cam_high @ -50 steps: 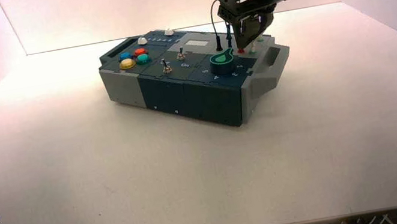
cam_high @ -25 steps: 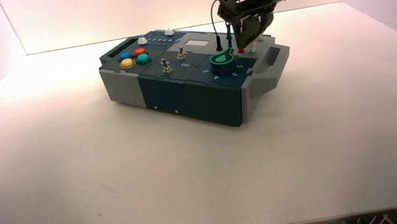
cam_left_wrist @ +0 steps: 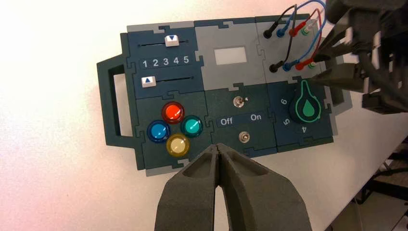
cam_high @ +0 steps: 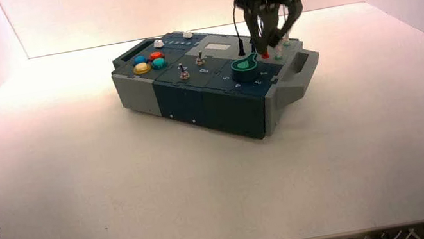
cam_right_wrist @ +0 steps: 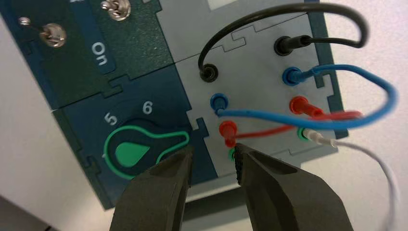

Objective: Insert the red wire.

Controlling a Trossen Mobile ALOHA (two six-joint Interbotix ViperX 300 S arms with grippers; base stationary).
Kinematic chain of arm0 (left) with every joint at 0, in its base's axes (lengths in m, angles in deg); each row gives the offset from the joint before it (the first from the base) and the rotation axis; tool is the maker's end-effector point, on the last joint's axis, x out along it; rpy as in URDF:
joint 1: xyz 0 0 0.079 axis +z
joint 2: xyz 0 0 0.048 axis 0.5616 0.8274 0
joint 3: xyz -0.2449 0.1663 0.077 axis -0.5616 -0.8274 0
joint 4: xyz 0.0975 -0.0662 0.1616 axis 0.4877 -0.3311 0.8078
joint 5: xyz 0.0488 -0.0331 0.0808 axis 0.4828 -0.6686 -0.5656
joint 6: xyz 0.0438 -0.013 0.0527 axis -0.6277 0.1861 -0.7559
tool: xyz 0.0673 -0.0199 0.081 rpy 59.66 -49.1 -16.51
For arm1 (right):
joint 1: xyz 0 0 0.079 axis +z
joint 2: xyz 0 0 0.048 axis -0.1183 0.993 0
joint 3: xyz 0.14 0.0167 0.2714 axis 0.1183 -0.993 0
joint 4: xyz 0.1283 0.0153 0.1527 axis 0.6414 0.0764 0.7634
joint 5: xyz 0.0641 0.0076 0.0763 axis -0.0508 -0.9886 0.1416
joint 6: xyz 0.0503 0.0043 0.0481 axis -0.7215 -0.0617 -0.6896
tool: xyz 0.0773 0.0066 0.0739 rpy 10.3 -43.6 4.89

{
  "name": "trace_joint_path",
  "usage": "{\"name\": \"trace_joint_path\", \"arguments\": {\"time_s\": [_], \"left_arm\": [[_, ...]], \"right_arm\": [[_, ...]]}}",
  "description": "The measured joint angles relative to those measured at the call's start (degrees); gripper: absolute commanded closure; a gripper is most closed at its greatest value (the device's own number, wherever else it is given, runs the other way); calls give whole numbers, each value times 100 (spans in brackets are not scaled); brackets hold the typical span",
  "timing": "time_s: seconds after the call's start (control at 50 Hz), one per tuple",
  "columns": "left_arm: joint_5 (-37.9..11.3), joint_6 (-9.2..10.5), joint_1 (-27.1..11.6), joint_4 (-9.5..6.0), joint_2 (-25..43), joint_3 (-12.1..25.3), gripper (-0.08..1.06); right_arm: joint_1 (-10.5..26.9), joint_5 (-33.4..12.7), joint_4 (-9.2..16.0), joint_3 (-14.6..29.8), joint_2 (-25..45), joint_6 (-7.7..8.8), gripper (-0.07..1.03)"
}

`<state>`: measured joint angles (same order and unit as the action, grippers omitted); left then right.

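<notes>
The red wire (cam_right_wrist: 269, 130) arches low between two red plugs. Both plugs, the one close to my gripper (cam_right_wrist: 227, 130) and the other (cam_right_wrist: 300, 104), stand in sockets on the box's grey wire panel. My right gripper (cam_right_wrist: 214, 156) is open and empty, its fingertips just short of the nearer red plug, not touching it. In the high view it hangs (cam_high: 272, 38) over the panel at the box's far right end. The red wire also shows in the left wrist view (cam_left_wrist: 315, 26). My left gripper (cam_left_wrist: 219, 147) is shut and empty, held high above the box.
The box (cam_high: 219, 102) stands at the table's far middle. A black wire (cam_right_wrist: 288, 9) and a blue wire (cam_right_wrist: 365, 82) are plugged in beside the red one. A white wire (cam_right_wrist: 365, 154) is plugged into the box. The green knob (cam_right_wrist: 132, 151) is next to my right fingers.
My right gripper has opened and stands more upright over the wire panel. The box has shifted a little to the right.
</notes>
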<state>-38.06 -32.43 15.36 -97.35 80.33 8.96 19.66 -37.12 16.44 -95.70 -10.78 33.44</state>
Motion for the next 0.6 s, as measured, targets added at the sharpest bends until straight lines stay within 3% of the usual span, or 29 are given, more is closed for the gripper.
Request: {"name": "trace_joint_path", "arguments": {"time_s": [0.32,0.46,0.6], "left_arm": [[44,0,-9,-9,0,0,101],[167,9,0,-18,9,0,101],[237,9,0,-18,9,0,101]], "right_arm": [[-9,-554,-18,378,-369,9,55],[-26,-668,-53,325,-615,18,56],[-114,-571,-141,-18,-879,9,56]]}}
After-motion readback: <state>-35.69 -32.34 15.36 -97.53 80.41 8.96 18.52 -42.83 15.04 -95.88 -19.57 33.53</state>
